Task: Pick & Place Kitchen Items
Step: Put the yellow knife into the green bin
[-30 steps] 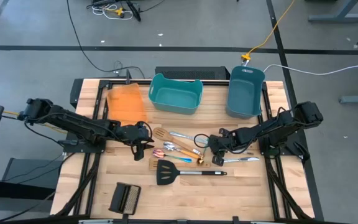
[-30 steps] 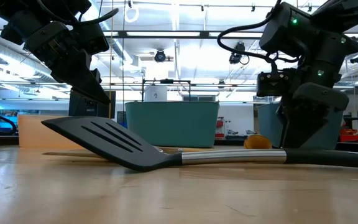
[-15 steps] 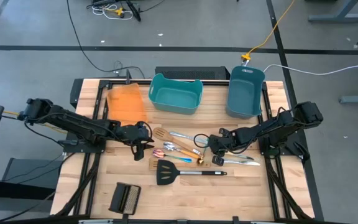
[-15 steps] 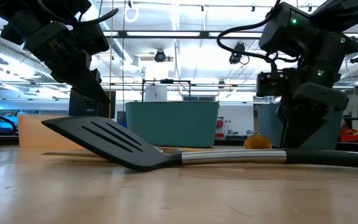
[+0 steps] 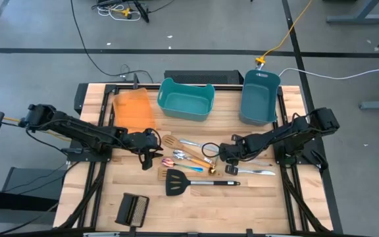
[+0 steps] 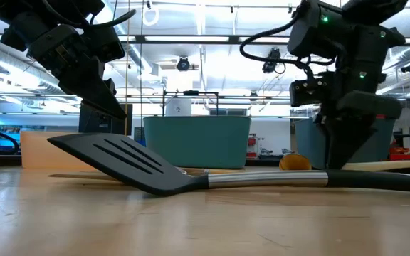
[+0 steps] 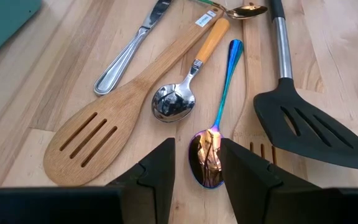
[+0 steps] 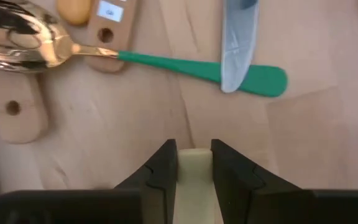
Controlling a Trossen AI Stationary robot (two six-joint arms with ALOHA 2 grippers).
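Observation:
The utensils lie mid-table: a black slotted spatula [image 5: 176, 182], a wooden slotted spatula [image 7: 104, 130], a silver knife [image 7: 129, 53], an orange-handled spoon [image 7: 174, 101], an iridescent spoon [image 7: 205, 160], and a gold spoon with a green handle [image 8: 197, 67]. My left gripper [image 5: 151, 158] is open above the table. Its fingers stand on either side of the iridescent spoon's bowl without touching it. My right gripper [image 5: 222, 156] is shut on a slim cream-coloured handle [image 8: 194, 177]. Another knife [image 5: 252, 172] lies just near of it. My right gripper pinches the cream handle's end [image 8: 194, 155] between its two fingers. The fingers slant down from the table's right. The handle runs back under the wrist and shows about level in the low view [image 6: 383, 165], reaching toward the table's right. I cannot tell whether it is clear of the table.
An orange bin [image 5: 133, 110], a teal bin [image 5: 187, 99] and a darker teal bin [image 5: 260, 97] stand along the far edge. A black ribbed block [image 5: 132, 210] lies near the front left. Bare wood shows at the front right.
My right gripper has gone a little toward the table's left. The cream handle now shows level in the low view, where it did not show before. My left gripper has kept still.

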